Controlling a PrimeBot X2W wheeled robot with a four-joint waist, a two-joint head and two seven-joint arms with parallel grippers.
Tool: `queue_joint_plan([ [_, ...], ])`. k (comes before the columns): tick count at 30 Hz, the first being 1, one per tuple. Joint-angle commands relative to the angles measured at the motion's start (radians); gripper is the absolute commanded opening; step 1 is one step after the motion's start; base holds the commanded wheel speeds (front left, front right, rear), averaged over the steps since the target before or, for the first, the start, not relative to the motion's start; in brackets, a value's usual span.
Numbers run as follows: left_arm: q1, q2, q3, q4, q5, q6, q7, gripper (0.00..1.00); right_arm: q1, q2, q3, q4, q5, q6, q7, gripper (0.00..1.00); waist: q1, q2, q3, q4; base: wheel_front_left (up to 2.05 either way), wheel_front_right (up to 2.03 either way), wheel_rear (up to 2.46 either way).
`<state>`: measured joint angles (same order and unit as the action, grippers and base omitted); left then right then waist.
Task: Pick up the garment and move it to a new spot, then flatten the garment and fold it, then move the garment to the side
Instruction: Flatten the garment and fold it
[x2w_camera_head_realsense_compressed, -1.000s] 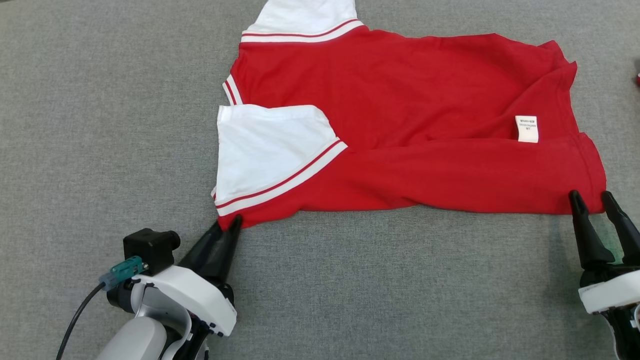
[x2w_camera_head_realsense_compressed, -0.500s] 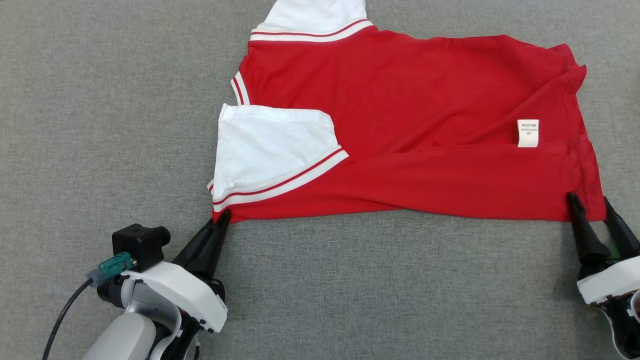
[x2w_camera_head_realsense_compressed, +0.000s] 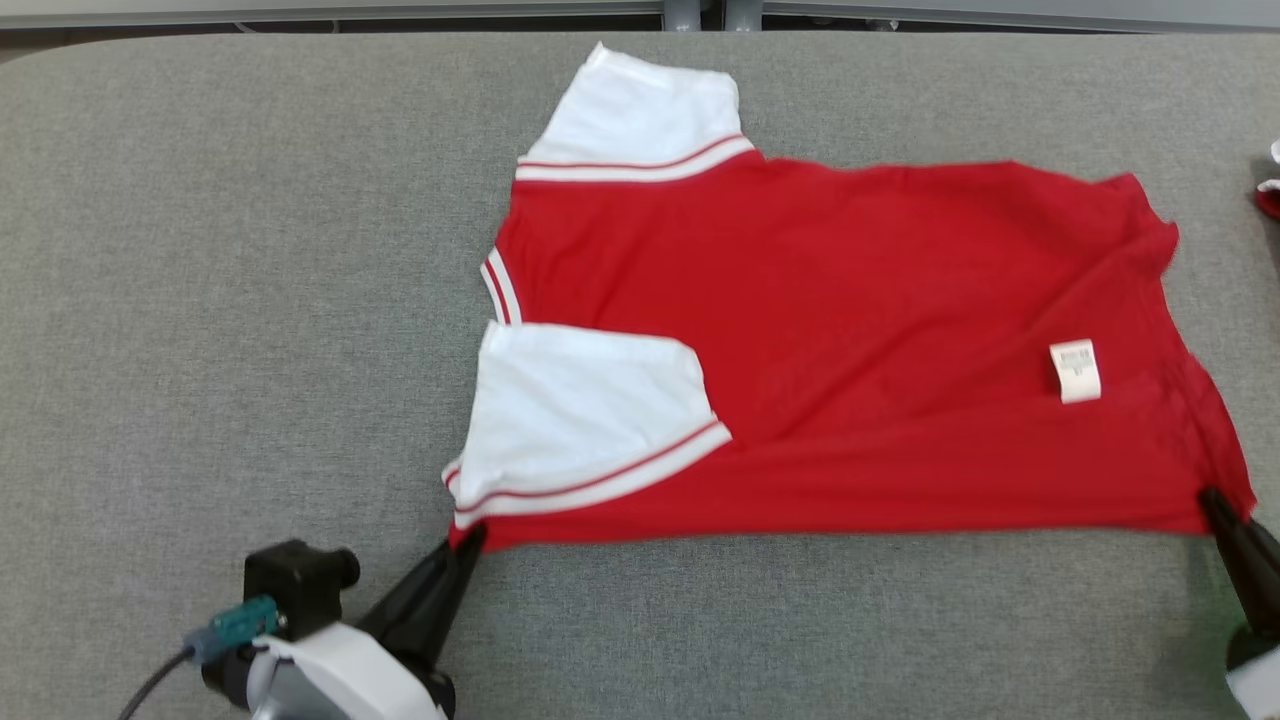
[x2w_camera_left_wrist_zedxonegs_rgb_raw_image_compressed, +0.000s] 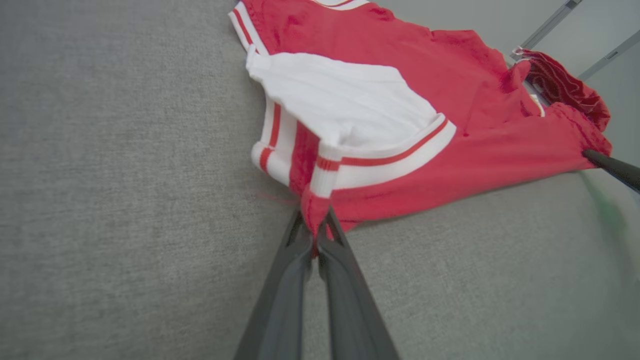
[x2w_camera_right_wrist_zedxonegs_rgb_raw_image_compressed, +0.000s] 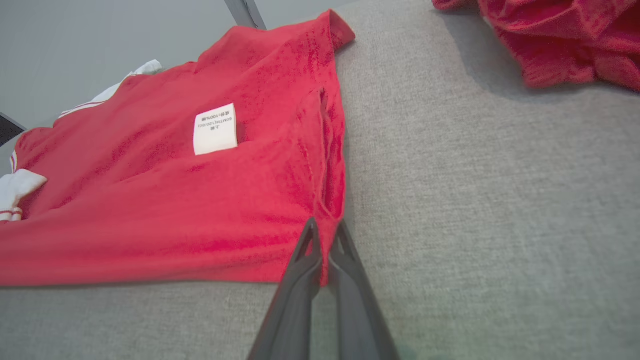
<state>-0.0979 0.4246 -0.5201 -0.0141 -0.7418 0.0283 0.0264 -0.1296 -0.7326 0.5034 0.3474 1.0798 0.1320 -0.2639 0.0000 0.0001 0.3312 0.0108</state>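
Fingers of the left gripper are pinched shut on the red corner of the shirt just under the white sleeve, and those of the right gripper are pinched shut on the near hem corner, close to the white label. Between them the shirt lies spread on the tabletop, its near edge drawn almost straight from one grip to the other. That reads as the start of a flatten-or-fold pull (which of the two I cannot tell). To do it well, both arms should move as a pair, same height and same pace, so the edge holds its line without sagging. Each grip has only a small bite of cloth, so pulling the corners apart hard risks a slip. Lift gently so the sleeve on top does not flop open, and steer clear of the other red garment at the right
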Motion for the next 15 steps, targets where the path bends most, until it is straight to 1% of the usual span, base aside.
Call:
queue_joint_plan([
  [1, 0.016, 0.014, 0.003, -0.013, -0.006, 0.009, 0.003, 0.00, 0.025, -0.014, -0.006, -0.004, 0.005, -0.003, 0.000, 0.00, 0.0000, -0.0001, -0.003, -0.001, 0.00, 0.00, 0.00],
  [4, 0.081, 0.039, -0.010, -0.078, -0.008, 0.035, 0.035, 0.00, 0.099, -0.049, -0.016, -0.036, 0.016, -0.003, 0.000, 0.00, 0.0000, -0.0001, -0.008, -0.001, 0.00, 0.00, 0.00],
  [5, 0.119, 0.049, -0.021, -0.118, -0.011, 0.053, 0.056, 0.00, 0.144, -0.062, -0.023, -0.058, 0.025, -0.003, 0.000, 0.00, 0.0000, -0.0001, -0.010, -0.001, 0.00, 0.00, 0.00],
  [6, 0.136, 0.053, -0.026, -0.135, -0.012, 0.064, 0.066, 0.00, 0.161, -0.068, -0.030, -0.065, 0.024, -0.003, 0.000, 0.00, 0.0000, -0.0001, -0.011, -0.001, 0.00, 0.00, 0.00],
  [7, 0.162, 0.058, -0.031, -0.160, -0.016, 0.084, 0.083, 0.00, 0.188, -0.071, -0.038, -0.080, 0.028, -0.003, 0.000, 0.00, 0.0000, -0.0001, -0.013, -0.003, 0.00, 0.00, 0.00],
  [9, 0.180, 0.056, -0.030, -0.174, -0.024, 0.100, 0.092, 0.00, 0.204, -0.067, -0.050, -0.084, 0.033, -0.003, 0.000, 0.00, 0.0000, -0.0001, -0.014, -0.005, 0.00, 0.00, 0.00],
  [10, 0.185, 0.057, -0.030, -0.176, -0.025, 0.104, 0.095, 0.04, 0.210, -0.061, -0.056, -0.079, 0.039, -0.003, 0.000, 0.41, 0.0000, -0.0001, -0.016, -0.005, 0.00, 0.00, 0.00],
  [11, 0.187, 0.060, -0.031, -0.174, -0.023, 0.109, 0.100, 0.36, 0.215, -0.059, -0.059, -0.075, 0.039, -0.003, 0.004, 1.00, 0.0000, -0.0001, -0.019, -0.006, 0.00, 0.00, 0.00],
  [12, 0.187, 0.060, -0.032, -0.172, -0.022, 0.112, 0.102, 0.66, 0.215, -0.058, -0.062, -0.073, 0.036, -0.003, 0.004, 1.00, 0.0000, -0.0001, -0.021, -0.006, 0.00, 0.00, 0.00],
  [13, 0.185, 0.063, -0.034, -0.167, -0.014, 0.118, 0.107, 0.91, 0.214, -0.057, -0.065, -0.076, 0.034, -0.003, 0.005, 1.00, 0.0000, -0.0001, -0.024, -0.007, 0.00, 0.00, 0.00],
  [14, 0.182, 0.065, -0.036, -0.163, -0.006, 0.126, 0.110, 1.00, 0.216, -0.055, -0.068, -0.082, 0.036, -0.003, 0.007, 1.00, 0.0000, -0.0001, -0.027, -0.008, 0.00, 0.00, 0.00],
  [15, 0.179, 0.059, -0.031, -0.163, 0.000, 0.144, 0.108, 1.00, 0.228, -0.061, -0.081, -0.097, 0.048, -0.003, 0.006, 1.00, 0.0000, -0.0001, -0.032, -0.010, 0.00, 0.00, 0.00],
])
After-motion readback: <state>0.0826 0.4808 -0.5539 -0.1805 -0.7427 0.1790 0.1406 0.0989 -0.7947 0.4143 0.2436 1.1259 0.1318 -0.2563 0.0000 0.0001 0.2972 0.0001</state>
